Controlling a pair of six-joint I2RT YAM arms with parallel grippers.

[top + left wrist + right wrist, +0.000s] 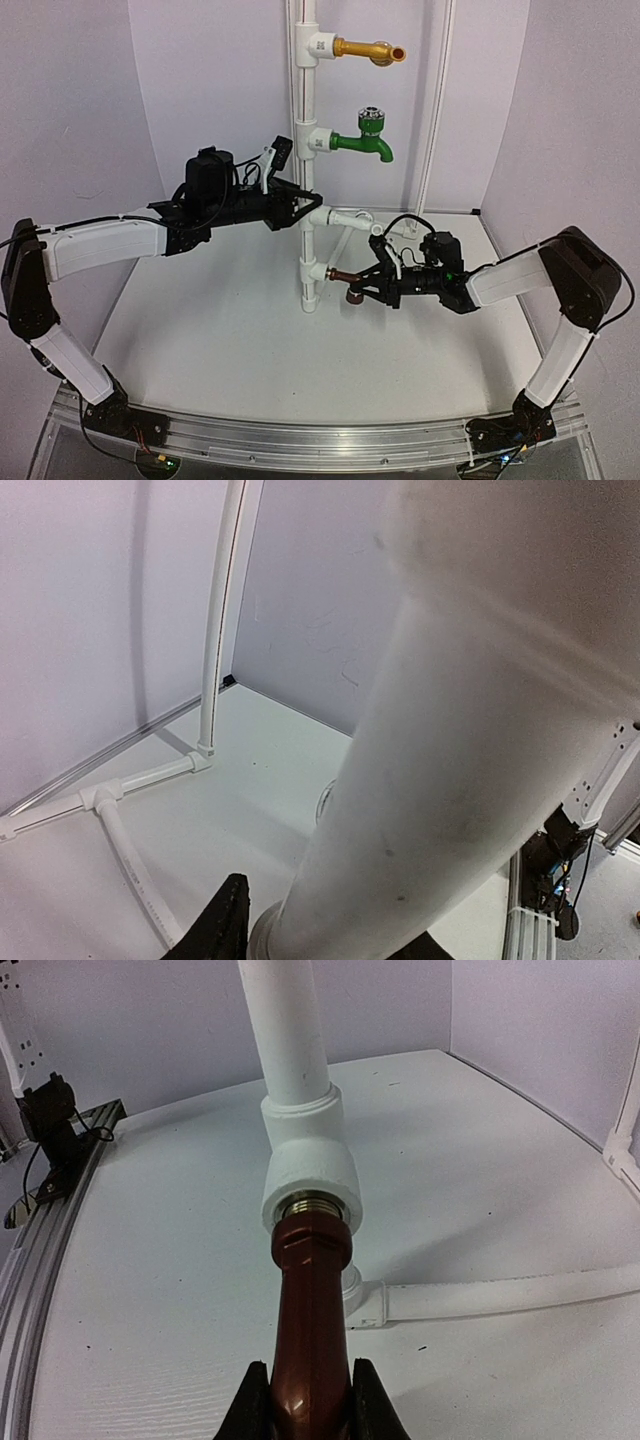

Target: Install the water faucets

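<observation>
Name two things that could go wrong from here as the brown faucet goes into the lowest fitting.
1. The brown faucet meets the white fitting with brass thread showing; turned off-axis, it may cross-thread.
2. Only the left end effector steadies the upright pipe; if that grip slips, the pipe may twist.

The copper-brown faucet is sitting horizontally, low on the white upright pipe and sticking out from the pipe's right side in the top view. Its glossy body is ending in a hexagonal collar. The collar is meeting the bottom socket of the pipe, and a narrow ring of brass thread is showing between the collar and the socket rim. A small round knob seems to be pointing downward. The right gripper is clamping the end farthest from the pipe.
</observation>
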